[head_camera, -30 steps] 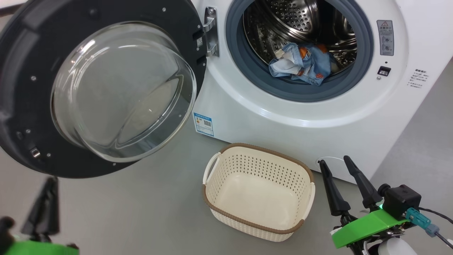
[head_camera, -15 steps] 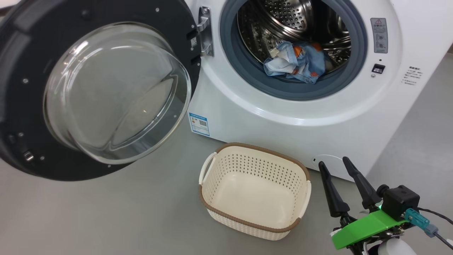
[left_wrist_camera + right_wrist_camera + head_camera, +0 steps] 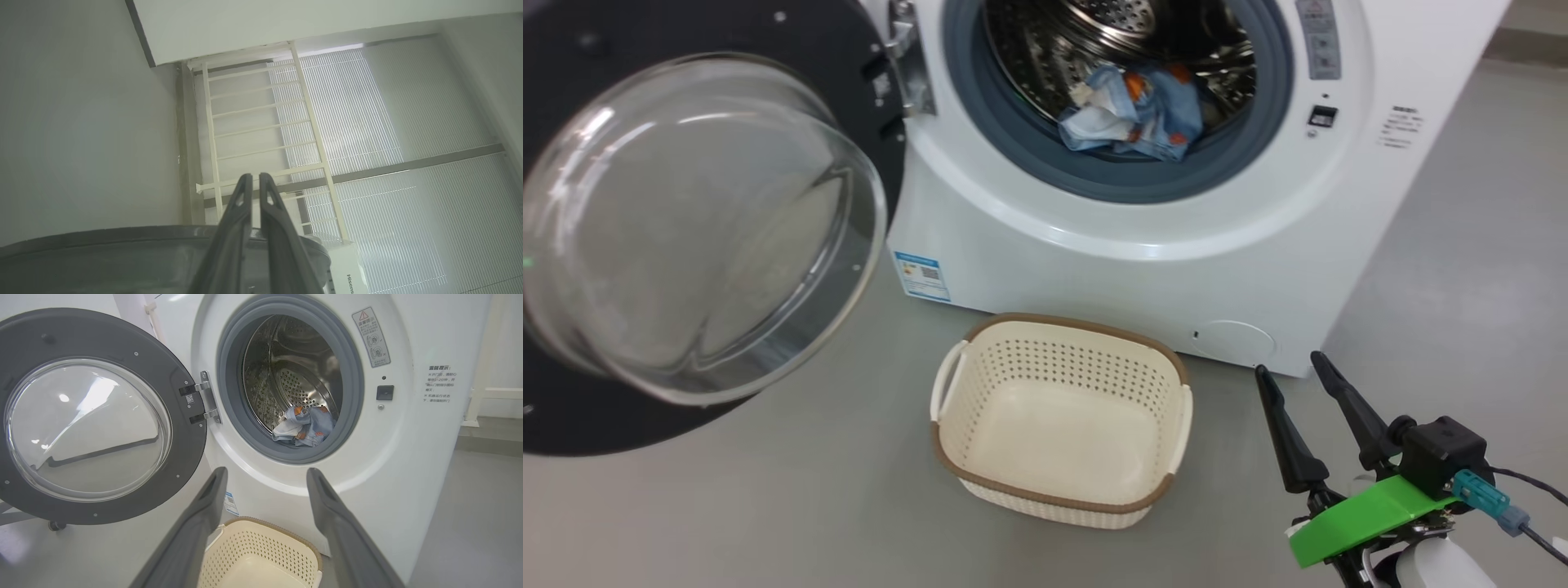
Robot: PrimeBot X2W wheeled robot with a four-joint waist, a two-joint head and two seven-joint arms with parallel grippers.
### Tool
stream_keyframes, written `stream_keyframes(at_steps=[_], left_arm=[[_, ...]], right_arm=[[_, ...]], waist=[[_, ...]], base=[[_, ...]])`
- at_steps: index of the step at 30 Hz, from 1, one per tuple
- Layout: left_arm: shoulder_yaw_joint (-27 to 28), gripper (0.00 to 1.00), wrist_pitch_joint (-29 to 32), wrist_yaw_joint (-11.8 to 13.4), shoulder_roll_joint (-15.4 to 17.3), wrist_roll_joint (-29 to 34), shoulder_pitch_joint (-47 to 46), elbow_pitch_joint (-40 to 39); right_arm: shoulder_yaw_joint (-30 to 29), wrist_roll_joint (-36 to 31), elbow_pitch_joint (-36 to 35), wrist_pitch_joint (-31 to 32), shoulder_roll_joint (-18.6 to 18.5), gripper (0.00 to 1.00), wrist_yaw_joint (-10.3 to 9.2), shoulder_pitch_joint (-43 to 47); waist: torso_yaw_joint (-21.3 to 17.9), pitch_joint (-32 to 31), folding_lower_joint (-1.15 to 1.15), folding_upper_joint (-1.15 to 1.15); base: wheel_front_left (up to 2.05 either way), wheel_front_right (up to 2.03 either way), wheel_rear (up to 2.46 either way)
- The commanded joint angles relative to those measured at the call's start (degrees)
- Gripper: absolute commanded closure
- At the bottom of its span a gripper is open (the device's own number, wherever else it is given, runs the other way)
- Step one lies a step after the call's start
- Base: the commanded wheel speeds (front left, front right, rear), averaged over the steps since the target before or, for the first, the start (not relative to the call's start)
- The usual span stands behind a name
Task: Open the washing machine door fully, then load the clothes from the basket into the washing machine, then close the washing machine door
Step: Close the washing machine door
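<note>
Two fingers of my right gripper [image 3: 1289, 364] stand wide apart with nothing between them. They hang low above the floor [image 3: 768, 506], at my right side, and point toward the washing machine [image 3: 1094, 269]. The basket [image 3: 1062, 322] stands on the floor just to the left of this gripper, apart from it and near the front of the machine. Its open side faces up, nothing lies in it, and in the head view its long axis runs from left to right, a little slanted.

The clothes [image 3: 1131, 110] lie well ahead of the right gripper and higher, inside the drum [image 3: 1094, 24]. They are a small bundle, wider than it is tall, at the lower front of the drum just behind the grey rubber ring [image 3: 980, 114].

The door [image 3: 694, 220] is swung far open to my left on its hinge [image 3: 907, 57], and its glass bowl bulges toward me.

In the left wrist view, the fingers of my left gripper [image 3: 255, 176] are pressed together on nothing and point up toward window blinds [image 3: 367, 122]. A dark curved edge shows below them; I cannot tell if they touch it.
</note>
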Motion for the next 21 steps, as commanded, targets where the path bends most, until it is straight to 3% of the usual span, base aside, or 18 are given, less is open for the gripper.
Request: stream_keyframes(at_steps=[1, 11, 21], left_arm=[[1.30, 1.00, 0.66, -0.58, 4.84, -0.34, -2.00, 0.58], [2.37, 1.00, 0.45, -0.87, 12.22, 0.81, -4.82, 12.16], [2.53, 1.00, 1.08, -0.89, 14.99, 1.86, -5.07, 14.66]], right_arm=[[1.20, -0.87, -1.33, -0.46, -0.44, 0.00, 0.31, -1.98], [0.66, -3.54, -2.40, -0.46, 0.46, 0.00, 0.31, -2.16], [0.24, -5.79, -3.34, -0.45, 1.99, 0.00, 0.31, -2.67]], waist=[[-2.42, 1.69, 0.00, 0.00], [-7.83, 5.10, 0.00, 0.00], [-9.98, 7.85, 0.00, 0.00]], base=[[0.00, 0.00, 0.00], [0.00, 0.00, 0.00], [0.00, 0.00, 0.00]])
